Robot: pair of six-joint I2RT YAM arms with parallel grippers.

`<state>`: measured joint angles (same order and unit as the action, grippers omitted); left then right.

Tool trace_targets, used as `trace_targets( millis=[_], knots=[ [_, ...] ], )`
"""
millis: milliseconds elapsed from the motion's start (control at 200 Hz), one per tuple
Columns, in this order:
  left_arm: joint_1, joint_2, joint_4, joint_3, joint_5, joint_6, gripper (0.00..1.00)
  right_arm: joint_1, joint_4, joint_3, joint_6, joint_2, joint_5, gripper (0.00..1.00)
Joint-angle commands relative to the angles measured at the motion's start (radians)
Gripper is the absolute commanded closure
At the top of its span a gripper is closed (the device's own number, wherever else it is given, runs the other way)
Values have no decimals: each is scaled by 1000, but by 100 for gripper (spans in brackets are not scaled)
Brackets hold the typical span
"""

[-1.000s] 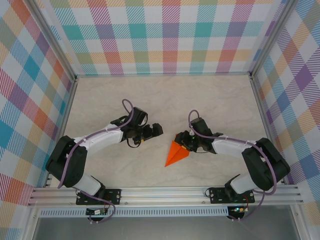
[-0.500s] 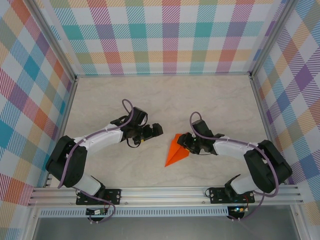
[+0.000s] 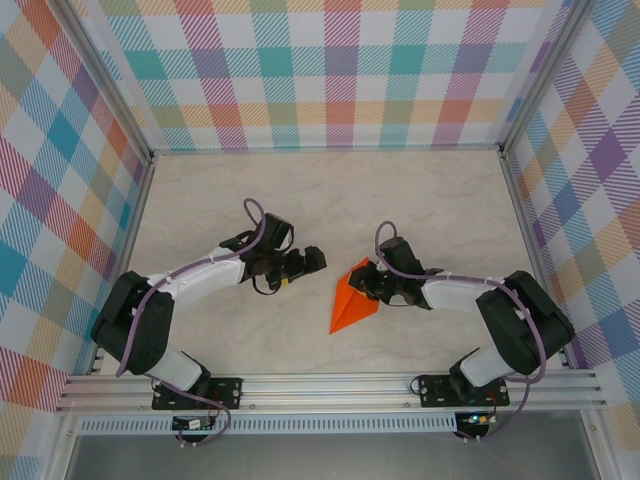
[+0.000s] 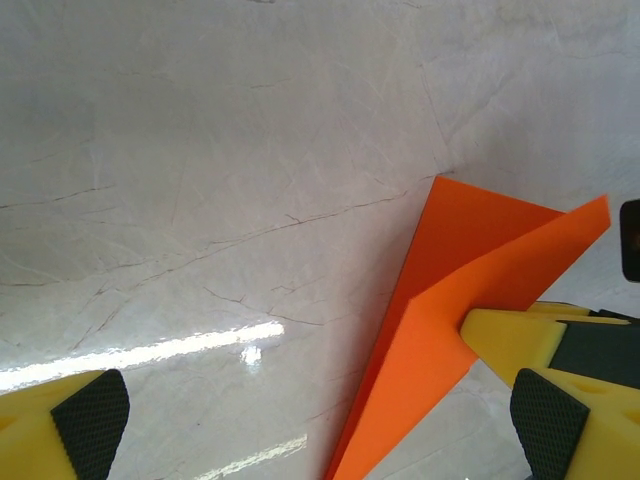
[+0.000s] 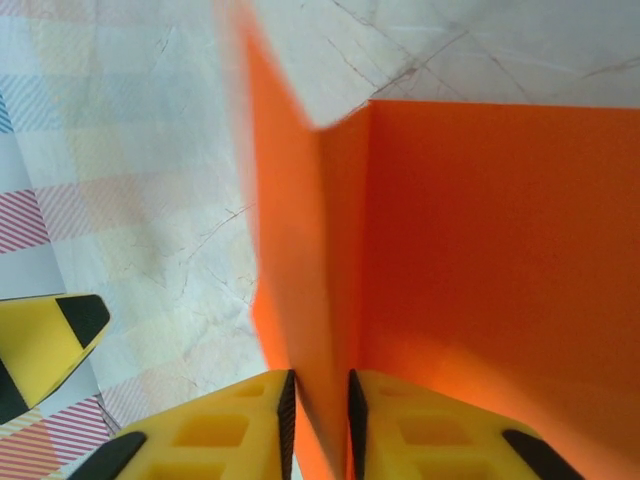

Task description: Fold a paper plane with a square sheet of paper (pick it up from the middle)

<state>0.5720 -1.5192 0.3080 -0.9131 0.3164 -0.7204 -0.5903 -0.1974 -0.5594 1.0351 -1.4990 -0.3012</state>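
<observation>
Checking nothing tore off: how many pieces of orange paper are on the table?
1. The folded orange paper lies in the middle of the table, a raised flap between the right claw's closing fingers. Scraps underneath would be hidden.

paper plane [image 4: 440, 300]: thin matt orange paper, sharply creased
worktop [image 4: 200, 150]: smooth, glossy, pale stone-look surface
fingers [image 4: 30, 430]: matt yellow plastic
pads [image 4: 92, 420]: black, rough grid texture

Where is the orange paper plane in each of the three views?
Top external: orange paper plane at table centre, at the right gripper.
Left wrist: lower right, reaching the bottom edge.
Right wrist: centre and right.
Shared landmark: its raised flap in the right gripper.
</observation>
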Motion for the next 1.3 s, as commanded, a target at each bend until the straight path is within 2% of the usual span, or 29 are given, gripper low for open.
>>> trace_targets(
  millis=[0, 115, 220, 360, 500, 595, 895, 1035, 1170, 1295],
  knots=[
    [-27, 22, -12, 3, 55, -19, 0, -6, -55, 15, 16, -26, -19, 81],
    [-42, 32, -22, 18, 98, -40, 0, -6, -80, 11, 19, -23, -25, 89],
    [-66, 48, -85, 47, 168, -72, 0, 2, -80, -15, 7, 33, -39, 92],
    [-95, 84, -165, 81, 301, -126, 0, 55, -121, -86, 9, 99, -151, 93],
    [-107, 131, -329, 118, 427, -217, 0, 125, -195, -167, 83, 97, -278, 93],
    [-107, 155, -500, 150, 492, -314, 0, 154, -251, -221, 140, 72, -340, 93],
    [-107, 162, -845, 178, 502, -524, 0, 167, -414, -299, 315, -36, -431, 92],
    [-104, 156, -860, 162, 472, -513, 6, 167, -487, -279, 367, -65, -453, 92],
    [-96, 144, -862, 154, 466, -511, 20, 167, -527, -263, 394, -79, -468, 91],
    [-92, 145, -844, 158, 445, -496, 39, 167, -528, -261, 395, -87, -481, 91]
  ],
)
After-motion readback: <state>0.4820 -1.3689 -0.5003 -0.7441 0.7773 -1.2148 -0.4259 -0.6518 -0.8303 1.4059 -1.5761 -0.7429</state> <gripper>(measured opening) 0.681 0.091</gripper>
